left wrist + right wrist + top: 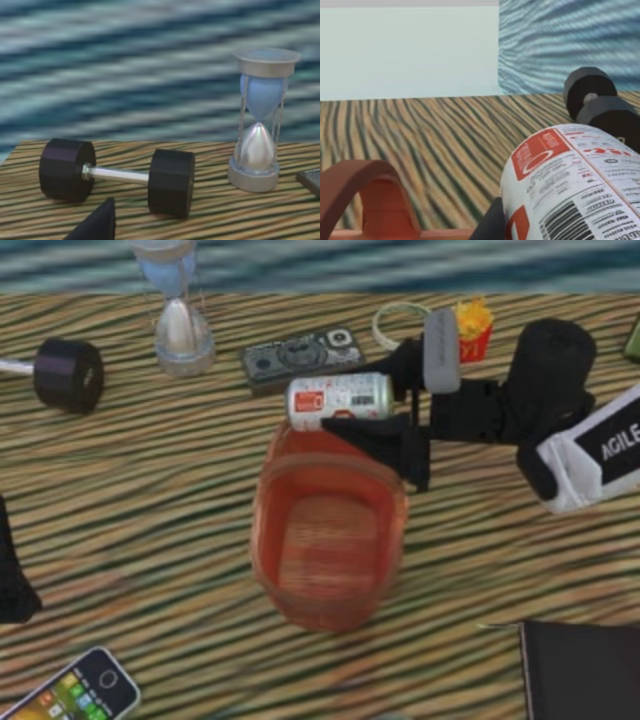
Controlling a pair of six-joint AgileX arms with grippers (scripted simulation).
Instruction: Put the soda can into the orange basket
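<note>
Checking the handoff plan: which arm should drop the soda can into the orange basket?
Right: the right gripper holds the soda can at the orange basket rim; the left gripper sits by the dumbbell.

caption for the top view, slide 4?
Right gripper holds soda can sideways over the orange basket's far rim.

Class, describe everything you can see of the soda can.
The soda can is a white-and-silver cylinder, metal by its look, with red label panels, fine print and a barcode. It lies on its side, held off the table by the right pincer, above the far rim of the orange basket, not yet inside.
</note>
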